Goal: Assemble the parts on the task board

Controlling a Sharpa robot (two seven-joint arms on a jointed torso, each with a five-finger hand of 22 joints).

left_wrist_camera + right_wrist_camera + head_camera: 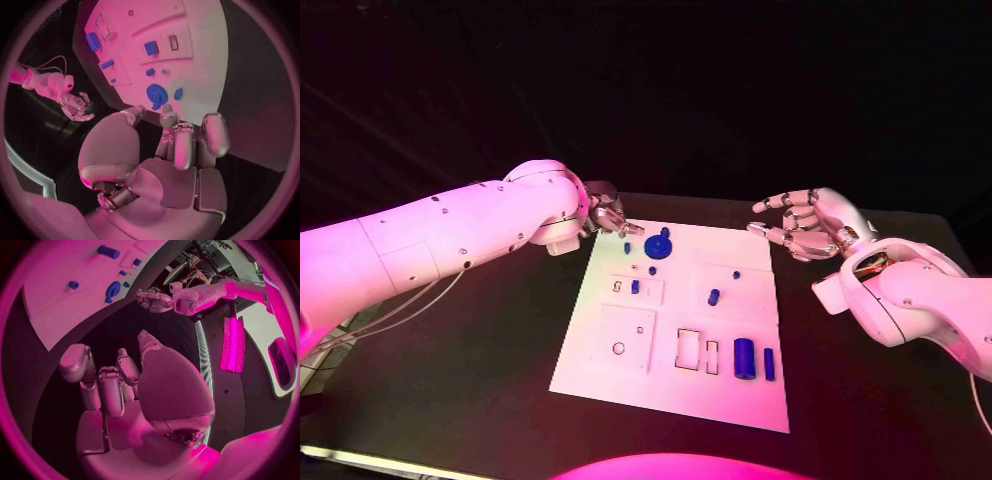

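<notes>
Counter [473,400]: black, carrying the task board at its middle.
Task board [733,385]: a white plate lying flat, long sides running from the counter's far edge toward its near edge; it looks stiff and thin, with outlined recesses on its surface. Judged steady enough to press parts into without holding it down.
Left robot hand [603,218]: fingers apart and holding nothing, hovering at the board's far left corner, fingertips close to the blue disc; contact cannot be told.
Right robot hand [808,226]: fingers spread and loosely curled, holding nothing, off the board's far right corner, apart from every part.
Blue disc [658,247]: round part near the board's far edge, with a raised hub. Likely hard, light plastic, smooth and a little slippery; best pinched across its rim.
Blue cylinder [744,357]: lies by the board's near right side beside a slimmer blue pin [769,363]. Both would probably roll; take them across the middle.
Small blue pieces [714,296]: scattered mid-board, tiny and light, needing a fingertip pinch.
</notes>
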